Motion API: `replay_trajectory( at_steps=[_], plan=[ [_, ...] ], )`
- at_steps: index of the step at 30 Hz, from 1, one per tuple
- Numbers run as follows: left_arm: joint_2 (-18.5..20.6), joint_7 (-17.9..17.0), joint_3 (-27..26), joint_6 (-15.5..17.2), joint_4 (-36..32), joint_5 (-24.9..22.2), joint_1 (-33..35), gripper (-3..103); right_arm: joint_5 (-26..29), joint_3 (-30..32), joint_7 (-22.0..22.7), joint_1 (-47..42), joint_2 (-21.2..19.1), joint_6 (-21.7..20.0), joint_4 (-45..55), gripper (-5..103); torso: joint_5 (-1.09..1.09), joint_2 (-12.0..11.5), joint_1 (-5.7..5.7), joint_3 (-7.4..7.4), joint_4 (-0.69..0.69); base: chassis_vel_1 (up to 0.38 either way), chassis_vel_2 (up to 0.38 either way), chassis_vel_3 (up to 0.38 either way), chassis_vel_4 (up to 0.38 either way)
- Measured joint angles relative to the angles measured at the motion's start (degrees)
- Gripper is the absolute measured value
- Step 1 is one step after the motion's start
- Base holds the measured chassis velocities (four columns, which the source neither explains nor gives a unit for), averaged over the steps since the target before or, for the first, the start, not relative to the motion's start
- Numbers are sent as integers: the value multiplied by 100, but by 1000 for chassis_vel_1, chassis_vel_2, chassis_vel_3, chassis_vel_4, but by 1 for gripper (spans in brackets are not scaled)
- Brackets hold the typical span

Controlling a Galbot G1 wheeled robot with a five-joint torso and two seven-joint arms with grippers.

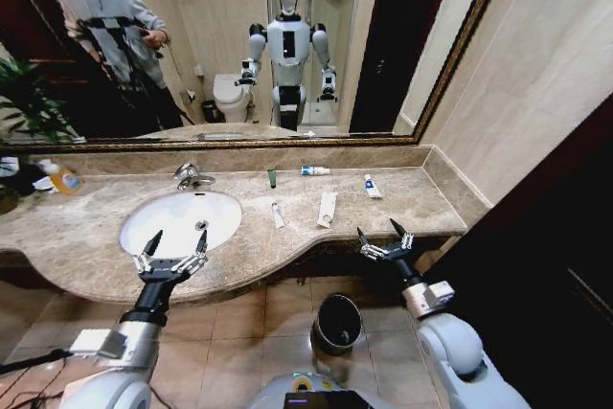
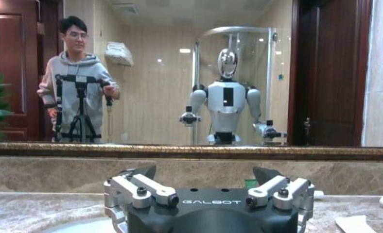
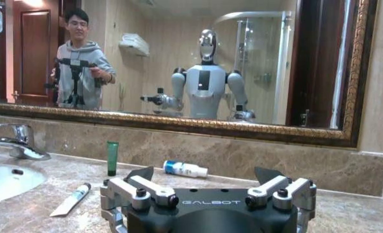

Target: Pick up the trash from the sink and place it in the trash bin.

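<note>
Both arms are held out before the marble worktop [image 1: 86, 227]. The left gripper [image 1: 172, 254] hangs over the front edge of the sink [image 1: 144, 227] with fingers spread wide, holding nothing. The right gripper [image 1: 385, 238], also wide and holding nothing, is at the worktop's front edge. The trash lies on the worktop: a green tube [image 1: 272, 177], a blue-and-white tube [image 1: 314, 170], a flat sachet [image 1: 327, 209]. The trash bin [image 1: 338, 323] stands on the floor below.

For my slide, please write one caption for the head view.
Both open grippers, left and right, hover at the marble counter; bin below.
</note>
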Motion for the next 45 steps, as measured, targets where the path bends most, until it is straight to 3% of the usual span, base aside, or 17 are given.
replay_trajectory(
  at_steps=[29,37,45],
  plan=[
    [-1,0,0,0,0,0,0,100,115,-303,-1,437,-187,-174,-296,100,0,0,0,0,0,0,0,0,0],
    [0,0,0,0,0,0,0,100,130,-814,179,956,-256,-378,-617,100,0,0,0,0,1,0,0,0,0],
    [-1,0,0,0,0,0,0,100,453,-1633,624,1867,-511,-910,-1168,100,0,0,0,1,0,0,0,0,0]
  ],
)
